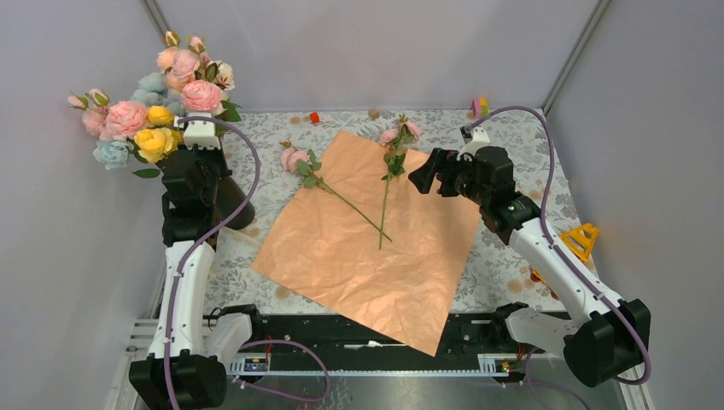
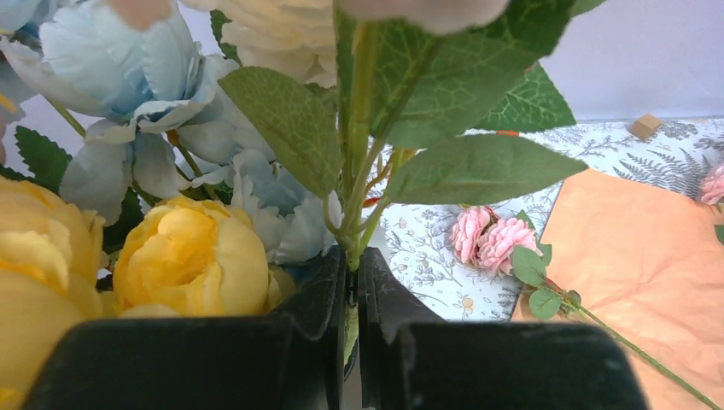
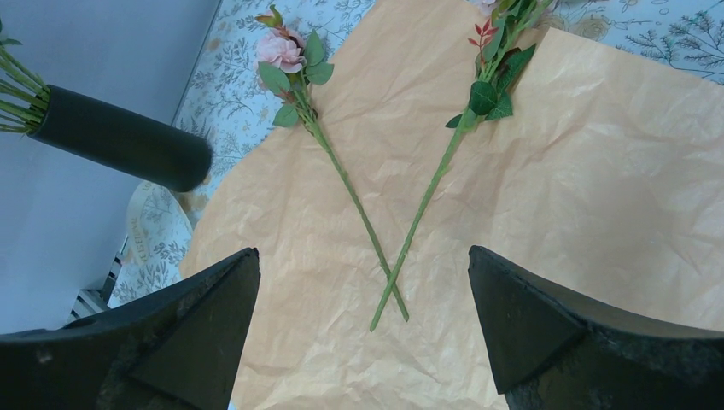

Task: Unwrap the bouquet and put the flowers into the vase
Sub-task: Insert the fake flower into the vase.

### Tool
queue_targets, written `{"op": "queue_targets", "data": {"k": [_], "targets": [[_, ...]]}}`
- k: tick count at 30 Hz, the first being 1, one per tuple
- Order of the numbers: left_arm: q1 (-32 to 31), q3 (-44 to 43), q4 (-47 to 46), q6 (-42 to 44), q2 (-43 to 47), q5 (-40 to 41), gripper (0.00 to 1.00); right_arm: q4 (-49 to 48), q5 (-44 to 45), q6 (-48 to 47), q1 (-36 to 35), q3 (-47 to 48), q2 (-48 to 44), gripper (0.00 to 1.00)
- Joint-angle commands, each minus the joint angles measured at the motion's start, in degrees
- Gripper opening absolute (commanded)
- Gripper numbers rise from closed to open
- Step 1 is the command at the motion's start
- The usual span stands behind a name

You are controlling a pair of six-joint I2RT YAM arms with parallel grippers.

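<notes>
Two flowers (image 1: 382,231) lie on the opened paper (image 1: 367,265) mid-frame, others stand in the vase (image 3: 119,137); left gripper (image 2: 352,290) pinches one stem (image 2: 357,205), right gripper (image 3: 363,256) spread, empty.

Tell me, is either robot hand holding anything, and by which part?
The left gripper pinches a flower stem just below its leaves. The right gripper is open and holds nothing.

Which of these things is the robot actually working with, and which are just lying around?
Part of the job: bunch of flowers, vase, two loose flowers, flat wrapping paper.
Just lying about: red block, tan block, coloured blocks at the back, yellow triangle.
</notes>
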State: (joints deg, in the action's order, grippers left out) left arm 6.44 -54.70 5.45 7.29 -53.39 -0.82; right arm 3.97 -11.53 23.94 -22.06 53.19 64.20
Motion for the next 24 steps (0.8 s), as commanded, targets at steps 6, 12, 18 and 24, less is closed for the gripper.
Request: {"op": "queue_targets", "data": {"k": [6, 12, 18, 24], "targets": [[0.1, 3.1, -1.5, -0.5, 1.3, 4.4, 0.01, -3.2, -2.2, 0.9, 0.4, 2.7, 1.0, 0.97], [0.1, 4.9, -1.6, -0.6, 1.6, 5.5, 0.02, -3.2, -2.3, 1.2, 0.4, 2.6, 1.4, 0.97], [0.1, 5.9, -1.7, -0.9, 2.0, 6.5, 0.04, -3.2, -2.4, 1.2, 0.4, 2.3, 1.3, 0.97], [0.1, 3.0, 1.0, -2.0, 3.0, 5.8, 0.16, -3.2, -2.4, 1.3, 0.4, 2.0, 0.8, 0.97]]}}
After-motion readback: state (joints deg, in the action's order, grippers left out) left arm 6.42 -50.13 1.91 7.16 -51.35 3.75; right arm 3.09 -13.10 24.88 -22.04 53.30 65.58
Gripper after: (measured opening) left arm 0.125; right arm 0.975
